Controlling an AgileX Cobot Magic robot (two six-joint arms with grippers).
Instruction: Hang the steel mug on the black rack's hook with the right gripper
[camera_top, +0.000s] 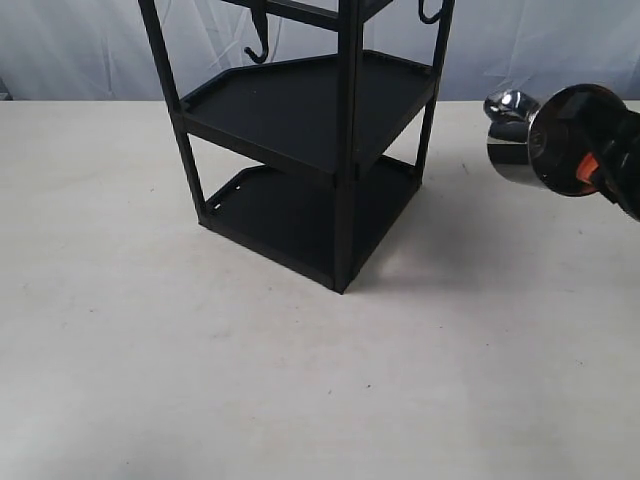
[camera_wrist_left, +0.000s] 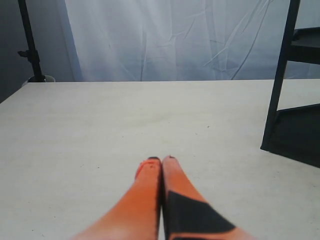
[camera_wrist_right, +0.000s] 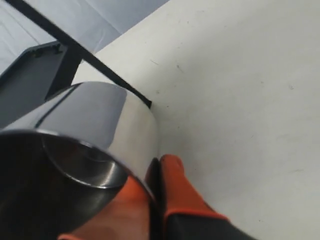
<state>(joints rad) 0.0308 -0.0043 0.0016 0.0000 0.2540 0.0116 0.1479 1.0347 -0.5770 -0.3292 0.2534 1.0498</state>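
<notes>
The steel mug (camera_top: 522, 140) hangs tipped on its side at the right, above the table, with its open mouth toward the camera and its handle (camera_top: 510, 103) up. My right gripper (camera_top: 590, 172) is shut on the mug's rim. In the right wrist view the mug (camera_wrist_right: 95, 120) fills the near side, and the right gripper (camera_wrist_right: 155, 167) pinches its wall, one orange finger inside and one outside. The black rack (camera_top: 345, 150) stands left of the mug. The small C-shaped hook (camera_top: 430, 14) hangs at its top right post. My left gripper (camera_wrist_left: 161, 160) is shut and empty.
A longer J-shaped hook (camera_top: 259, 45) hangs from the rack's upper bar on the left. The rack's corner post and lower shelf (camera_wrist_left: 295, 135) stand to one side of the left gripper. A white curtain closes off the back of the beige table (camera_top: 200, 380).
</notes>
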